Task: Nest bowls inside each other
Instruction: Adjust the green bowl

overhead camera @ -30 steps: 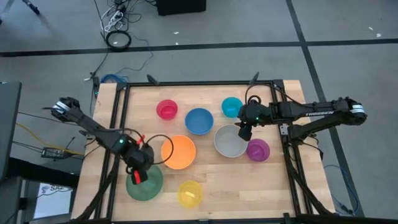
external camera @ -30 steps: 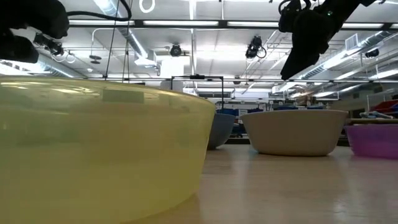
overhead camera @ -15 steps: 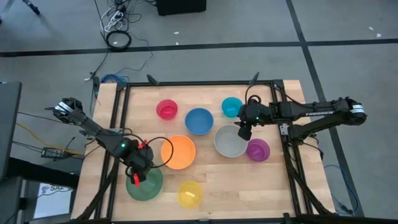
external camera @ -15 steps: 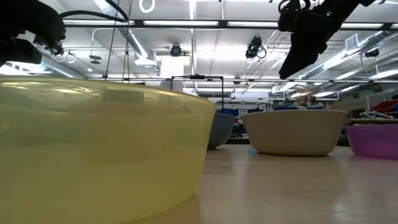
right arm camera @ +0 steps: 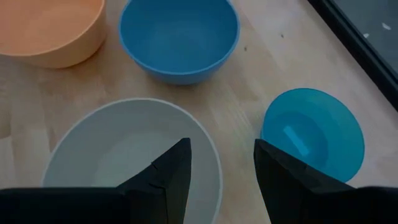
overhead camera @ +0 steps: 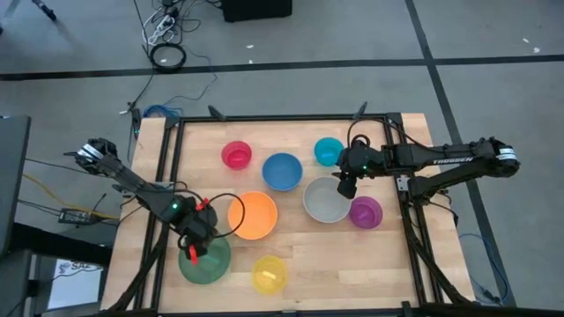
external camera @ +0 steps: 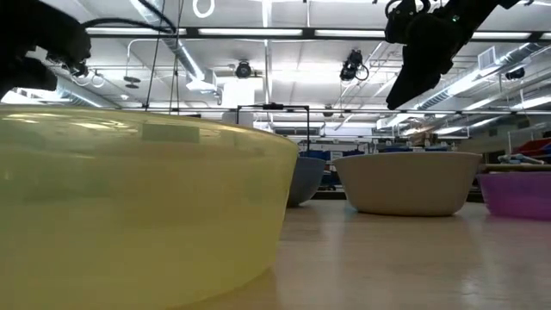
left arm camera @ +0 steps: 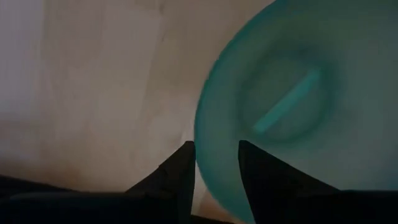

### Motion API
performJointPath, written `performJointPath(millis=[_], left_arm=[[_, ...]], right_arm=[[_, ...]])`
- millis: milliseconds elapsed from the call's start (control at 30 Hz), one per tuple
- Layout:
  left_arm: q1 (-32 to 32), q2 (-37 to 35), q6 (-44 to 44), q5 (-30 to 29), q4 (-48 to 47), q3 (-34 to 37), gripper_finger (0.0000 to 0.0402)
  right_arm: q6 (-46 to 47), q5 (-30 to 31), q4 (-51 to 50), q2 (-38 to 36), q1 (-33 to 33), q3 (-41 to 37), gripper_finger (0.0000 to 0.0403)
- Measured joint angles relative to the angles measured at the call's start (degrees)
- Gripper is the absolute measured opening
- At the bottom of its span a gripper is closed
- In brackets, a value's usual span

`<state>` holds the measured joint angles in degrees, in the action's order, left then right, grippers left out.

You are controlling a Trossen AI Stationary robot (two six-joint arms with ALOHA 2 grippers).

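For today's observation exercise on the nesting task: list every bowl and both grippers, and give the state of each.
green bowl: empty, its rim between the left gripper's fingers
orange bowl: empty, not nested
grey bowl: empty, under the right gripper
blue bowl: empty
yellow bowl: empty
purple bowl: empty
cyan bowl: empty
pink-red bowl: empty
left gripper: open
right gripper: open, holding nothing

We see plain bowls: green bowl [overhead camera: 208, 261], orange bowl [overhead camera: 256, 215], grey bowl [overhead camera: 324, 202], blue bowl [overhead camera: 282, 171], yellow bowl [overhead camera: 270, 274], purple bowl [overhead camera: 366, 212], cyan bowl [overhead camera: 328, 151], pink-red bowl [overhead camera: 236, 156]. Our bench [overhead camera: 300, 255] is pale wood.
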<state>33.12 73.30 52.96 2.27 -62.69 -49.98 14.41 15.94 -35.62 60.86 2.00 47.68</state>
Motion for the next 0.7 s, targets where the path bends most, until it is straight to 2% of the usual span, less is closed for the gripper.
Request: performJointPath(millis=[267,700], left_arm=[[0.0,0.0,1.8,0.1,1.1,3.7,0.0132],[0.0,0.0,6.8,0.1,13.9,10.3,0.0131]], right_arm=[[0.0,0.1,0.0,0.0,0.0,0.0,0.0162],[0.0,0.1,0.2,0.0,0.0,0.0,0.0162]])
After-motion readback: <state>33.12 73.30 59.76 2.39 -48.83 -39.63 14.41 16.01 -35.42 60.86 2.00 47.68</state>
